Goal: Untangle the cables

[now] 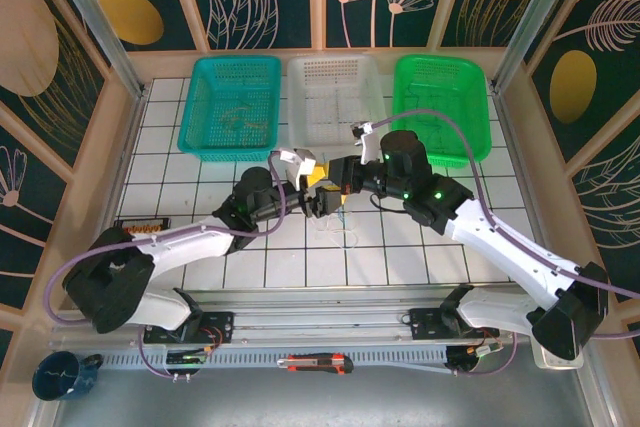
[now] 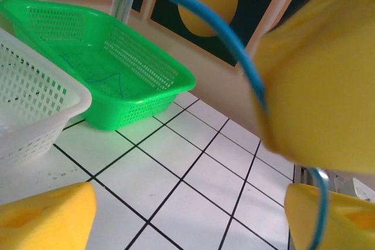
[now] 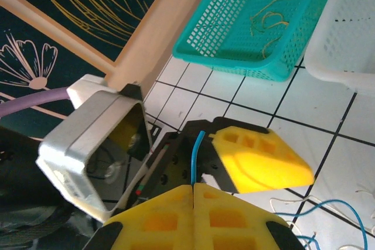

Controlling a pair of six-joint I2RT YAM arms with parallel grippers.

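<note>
Meeting over the middle of the tiled table (image 1: 200,247), both arms reach in from the lower corners of the overhead frame.

Item, right claw (image 3: 193,203): yellow pads pressed together, pinching the blue cable (image 3: 198,156). In its own camera the cord leaves the seam between the pads and runs straight up the frame.

Item, left claw (image 2: 188,209): pads spread, bare tile showing between them at the bottom of its own view. It holds nothing.

Item, cables (image 1: 343,230): a small loose heap of thin loops on the tiles, just below and right of the two claws in the overhead frame. Blue and whitish strands show at the lower right of the right wrist view.

Item, baskets along the top of the overhead frame: teal basket (image 1: 195,107) with thin olive strands in it, white basket (image 1: 300,97), green basket (image 1: 480,107) with a thin blue strand.

Relation that matters: in the left wrist view the blue cable arcs from the upper left down the right side and crosses the left claw's right-hand pad (image 2: 340,221). Its long axis therefore runs top to bottom at the edge of the gap, not through its middle. Whether it lies inside the gap I cannot tell. The left claw looks the nearer free claw, so closing on the cord would likely need it shifted toward that right side first.
</note>
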